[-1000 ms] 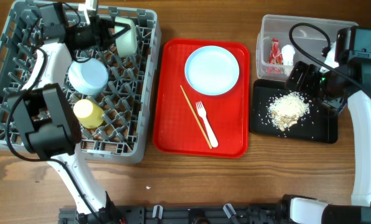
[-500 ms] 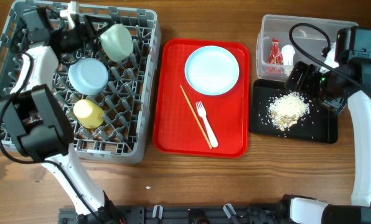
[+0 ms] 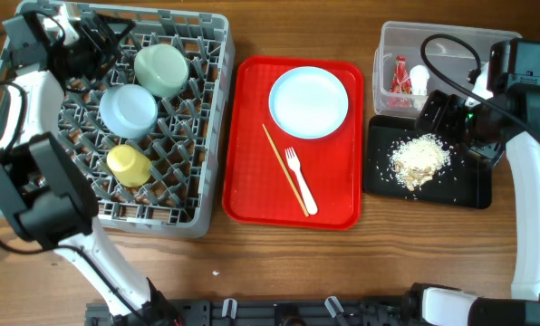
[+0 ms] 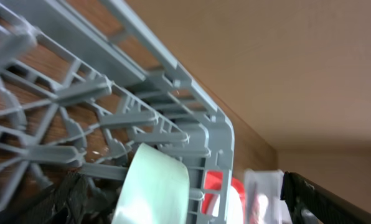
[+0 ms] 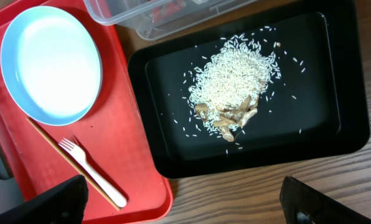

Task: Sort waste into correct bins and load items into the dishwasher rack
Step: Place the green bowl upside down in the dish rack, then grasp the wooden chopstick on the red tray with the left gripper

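Mint bowl [image 3: 161, 70] sits in the grey rack [image 3: 207, 136] beside a pale blue bowl. Left gripper [image 3: 93, 47] near it and right gripper [image 3: 436, 113] over the black tray [image 3: 469, 195] both gape empty. Plate [image 3: 309, 101] likely comes next, needing a rim grasp.

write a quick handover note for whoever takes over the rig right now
Left hand: open, empty, over the rack at its top-left corner in the overhead view.
Right hand: open, empty, where the black tray meets the clear tub.
Done: green bowl, pale blue bowl and yellow cup are in the rack. Wrapper and white scrap are in the tub. Crumbs are on the black tray.
Left: plate, fork and chopsticks lie on the red tray; load them into the rack.
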`<state>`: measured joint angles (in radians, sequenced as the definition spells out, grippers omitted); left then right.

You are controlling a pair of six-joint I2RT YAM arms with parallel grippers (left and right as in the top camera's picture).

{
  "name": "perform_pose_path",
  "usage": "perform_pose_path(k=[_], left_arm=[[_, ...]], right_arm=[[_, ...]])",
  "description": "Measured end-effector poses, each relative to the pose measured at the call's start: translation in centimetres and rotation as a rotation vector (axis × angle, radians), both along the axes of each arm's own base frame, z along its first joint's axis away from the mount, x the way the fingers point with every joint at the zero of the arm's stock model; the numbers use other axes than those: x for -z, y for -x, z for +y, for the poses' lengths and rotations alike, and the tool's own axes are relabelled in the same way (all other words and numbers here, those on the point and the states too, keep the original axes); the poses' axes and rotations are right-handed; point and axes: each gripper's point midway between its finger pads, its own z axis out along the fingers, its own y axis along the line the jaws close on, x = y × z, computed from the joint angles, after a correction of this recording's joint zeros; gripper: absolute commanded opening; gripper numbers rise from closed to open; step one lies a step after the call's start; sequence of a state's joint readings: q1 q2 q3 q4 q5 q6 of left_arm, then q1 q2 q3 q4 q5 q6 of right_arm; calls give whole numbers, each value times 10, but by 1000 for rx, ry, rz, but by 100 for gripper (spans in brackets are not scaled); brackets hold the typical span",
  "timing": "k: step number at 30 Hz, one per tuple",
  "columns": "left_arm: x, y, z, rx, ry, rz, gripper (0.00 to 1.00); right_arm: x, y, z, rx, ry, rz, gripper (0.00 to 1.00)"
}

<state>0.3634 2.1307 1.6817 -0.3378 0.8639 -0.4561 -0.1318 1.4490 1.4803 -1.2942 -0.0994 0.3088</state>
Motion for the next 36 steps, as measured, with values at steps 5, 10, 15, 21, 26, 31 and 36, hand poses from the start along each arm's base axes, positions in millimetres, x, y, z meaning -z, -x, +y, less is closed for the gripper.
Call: perform_pose_path(k=[5,10,15,21,26,31,36], left_arm=[[-60,25,2,-109,-128,19,100],[-55,69,-105,-47,-393,208,100],[-34,116,-218,186,-536,272,98],[18,195,-286,251,-562,543,98],[108,232,-292,157,-595,758,96],[142,241,-290,143,-652,779,94],[143,241,-295,133,-738,716,95]], right_arm=[[0,0,0,0,0,0,100],[0,0,0,0,0,0,100],[0,0,0,0,0,0,100],[0,0,0,0,0,1,100],[0,0,0,-4,1,1,100],[0,0,0,-7,2,0,100],[0,0,0,-7,2,0,100]])
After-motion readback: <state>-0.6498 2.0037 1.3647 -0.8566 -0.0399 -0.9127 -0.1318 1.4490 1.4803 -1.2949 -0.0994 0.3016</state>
